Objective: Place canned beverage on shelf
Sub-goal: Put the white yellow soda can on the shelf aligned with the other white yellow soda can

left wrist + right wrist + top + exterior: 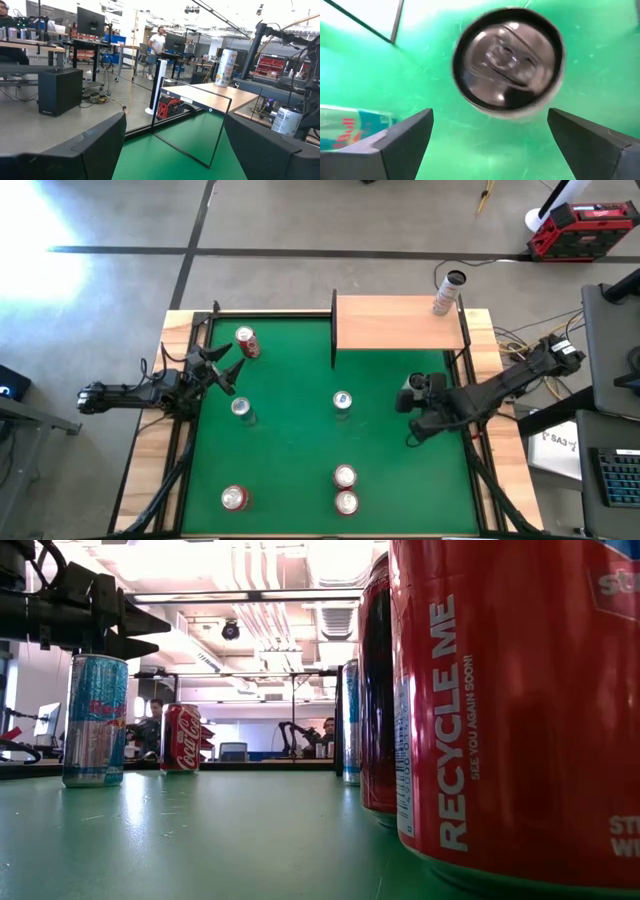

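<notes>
Can (509, 62) | upright on green felt, below and between right fingers (400, 137) | spread wide, holding nothing

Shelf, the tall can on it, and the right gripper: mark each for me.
shelf (390, 325): high view, bare wood of the board.
tall can (446, 293): high view, side of the can at the shelf's right end.
right gripper (490, 137): right wrist view, midway between the open fingertips, below a can top.

A tall can (227, 67) stands on the far end of the wooden shelf (220, 97). The shelf sits at the edge of the green table (185, 145). Two dark fingers (85, 150) stick out with a gap between them.
</notes>
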Controlling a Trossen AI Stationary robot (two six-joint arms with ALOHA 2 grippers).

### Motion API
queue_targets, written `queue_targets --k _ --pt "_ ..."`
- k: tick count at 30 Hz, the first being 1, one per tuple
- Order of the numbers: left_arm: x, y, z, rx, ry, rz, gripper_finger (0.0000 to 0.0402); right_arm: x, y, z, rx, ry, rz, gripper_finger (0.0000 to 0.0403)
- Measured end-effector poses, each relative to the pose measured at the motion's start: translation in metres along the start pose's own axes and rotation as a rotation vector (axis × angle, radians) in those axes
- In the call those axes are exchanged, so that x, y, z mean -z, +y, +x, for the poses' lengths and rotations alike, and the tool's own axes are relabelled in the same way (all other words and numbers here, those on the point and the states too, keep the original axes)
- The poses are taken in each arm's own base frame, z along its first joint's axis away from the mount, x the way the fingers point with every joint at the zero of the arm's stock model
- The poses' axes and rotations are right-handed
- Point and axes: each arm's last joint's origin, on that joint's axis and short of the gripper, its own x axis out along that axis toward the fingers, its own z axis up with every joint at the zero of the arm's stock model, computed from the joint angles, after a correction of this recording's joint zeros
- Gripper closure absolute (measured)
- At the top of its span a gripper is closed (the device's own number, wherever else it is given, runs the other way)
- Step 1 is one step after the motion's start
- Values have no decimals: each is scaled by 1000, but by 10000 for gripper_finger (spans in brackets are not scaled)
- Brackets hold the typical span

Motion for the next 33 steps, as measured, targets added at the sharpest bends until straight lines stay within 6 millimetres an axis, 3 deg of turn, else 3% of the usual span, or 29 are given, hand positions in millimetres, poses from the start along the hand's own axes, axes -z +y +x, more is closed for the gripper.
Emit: queue_targets --k 15,33 --pt "0 0 0 0 0 0 78 48 3 37 138 -234 4 19" --pt "0 0 0 0 0 0 78 61 18 48 270 -382 -126 19"
